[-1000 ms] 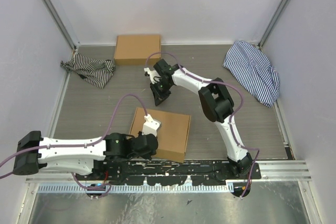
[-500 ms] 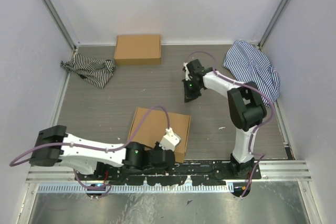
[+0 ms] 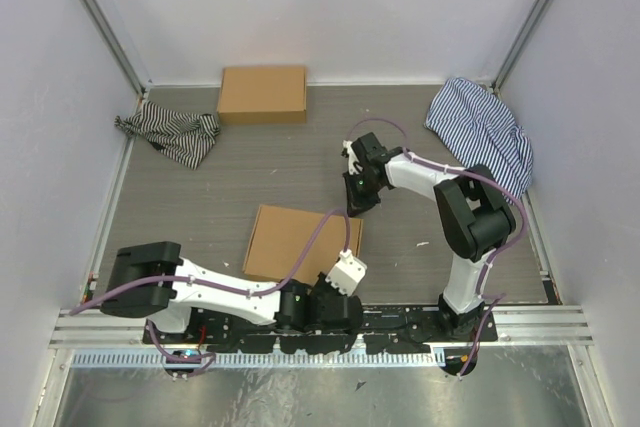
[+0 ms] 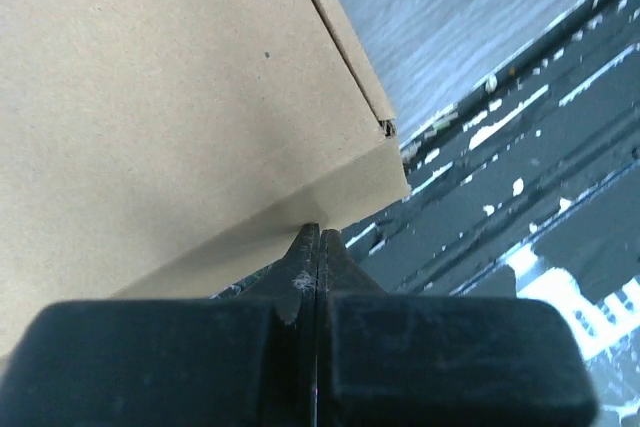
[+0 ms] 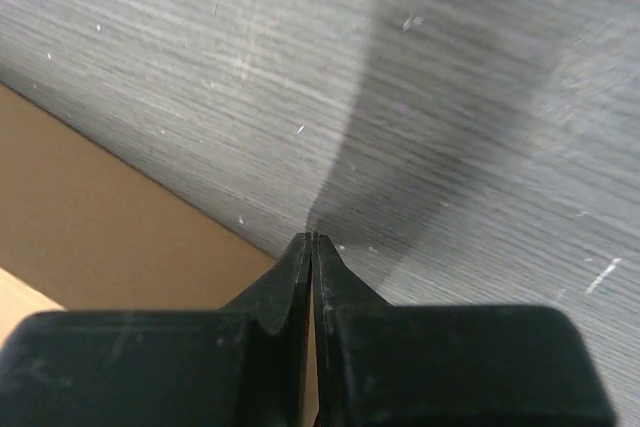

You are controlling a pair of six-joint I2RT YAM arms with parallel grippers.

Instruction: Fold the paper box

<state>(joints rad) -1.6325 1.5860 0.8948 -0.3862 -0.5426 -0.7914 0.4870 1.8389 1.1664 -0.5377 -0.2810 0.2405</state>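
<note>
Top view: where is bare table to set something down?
Widest bare patch: centre-left table, bordered by the black-striped cloth, the far cardboard box and the paper box. Smaller one: between paper box and right arm. Crowded by the right gripper, at the paper box's far right corner.

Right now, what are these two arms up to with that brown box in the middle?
Two robot arms are tending the paper box, which lies closed up on the table in front of them. Neither holds it: the left pincer is shut with its tip at the box's near right corner, and the right pincer, also shut, points down just off its far right corner. A second brown box sits at the back.
</note>
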